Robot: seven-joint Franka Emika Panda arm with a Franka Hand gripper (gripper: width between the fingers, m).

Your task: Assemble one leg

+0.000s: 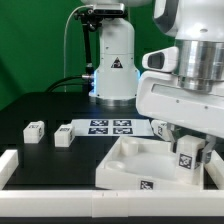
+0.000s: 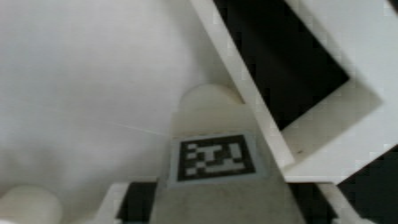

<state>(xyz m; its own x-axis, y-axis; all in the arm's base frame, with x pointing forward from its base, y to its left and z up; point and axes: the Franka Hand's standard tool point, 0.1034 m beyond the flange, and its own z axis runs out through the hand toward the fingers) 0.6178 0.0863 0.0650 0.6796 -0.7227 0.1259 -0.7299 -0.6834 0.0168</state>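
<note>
My gripper (image 1: 190, 150) is shut on a leg (image 1: 186, 156), a small white block whose tag faces the camera. It holds the leg upright over the near corner, on the exterior view's right, of the large white square tray-like piece (image 1: 125, 160). In the wrist view the leg (image 2: 217, 150) runs between my fingers (image 2: 139, 200), with its rounded far end close to the tray piece's raised rim (image 2: 285, 90). I cannot tell if it touches. Two more legs (image 1: 35, 130) (image 1: 63, 135) lie on the exterior view's left. A third (image 1: 160, 127) lies behind the tray piece.
The marker board (image 1: 110, 127) lies flat behind the tray piece. A low white wall (image 1: 100, 205) runs along the front and turns up the exterior view's left side (image 1: 8, 165). The arm's base (image 1: 113, 65) stands at the back.
</note>
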